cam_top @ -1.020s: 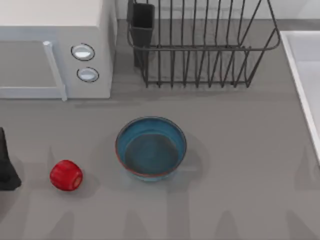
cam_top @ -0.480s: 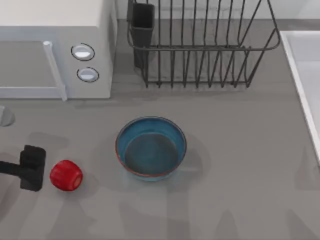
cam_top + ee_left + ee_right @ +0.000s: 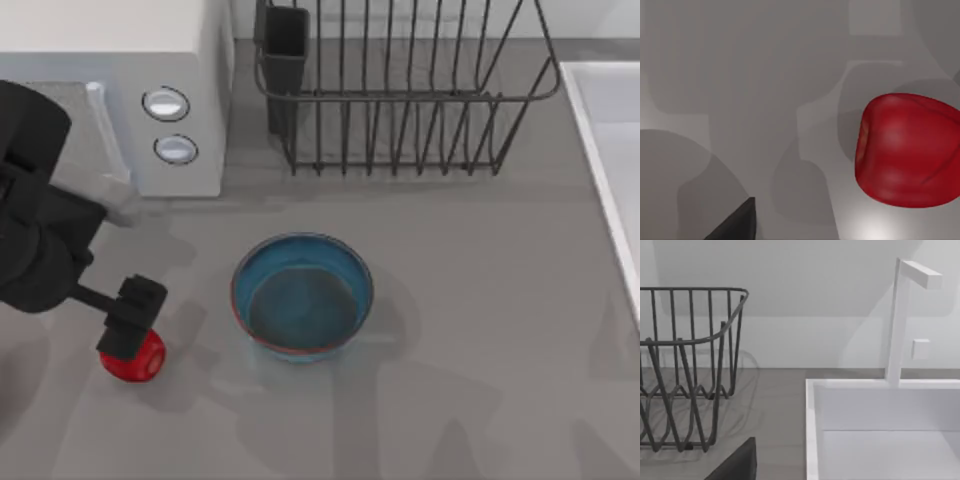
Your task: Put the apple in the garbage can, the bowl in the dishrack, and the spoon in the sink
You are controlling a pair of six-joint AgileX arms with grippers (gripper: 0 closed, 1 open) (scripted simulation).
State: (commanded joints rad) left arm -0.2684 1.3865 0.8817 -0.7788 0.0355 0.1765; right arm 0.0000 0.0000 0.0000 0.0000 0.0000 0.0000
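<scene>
Left gripper (image 3: pixel 131 320) is seen over the near-left part of the table (image 3: pixel 480 300), directly above the apple (image 3: pixel 135 358) and covering its far half from the top view. How far the fingers are spread cannot be told; no grip on the apple is visible. In the left wrist view the apple (image 3: pixel 907 150) sits on the bare grey surface, close to the camera, with a dark finger tip (image 3: pixel 737 225) off to one side and not touching it.

The bowl (image 3: pixel 302 297) stands upright and empty near the table centre, to the right of the apple and well apart from it. The dishrack (image 3: pixel 410 95) is at the far edge, behind the bowl, with its black cutlery cup (image 3: pixel 285 45) at the far-left corner. A white microwave (image 3: pixel 150 100) with two round knobs is at far left, beside the rack. The sink (image 3: pixel 610 140) is at the right edge; its rim and white tap (image 3: pixel 900 320) are seen in the right wrist view, with the rack (image 3: pixel 685 370) beside it.

Right gripper state cannot be told; a dark finger tip (image 3: pixel 737 465) is seen at the edge of the right wrist view.
</scene>
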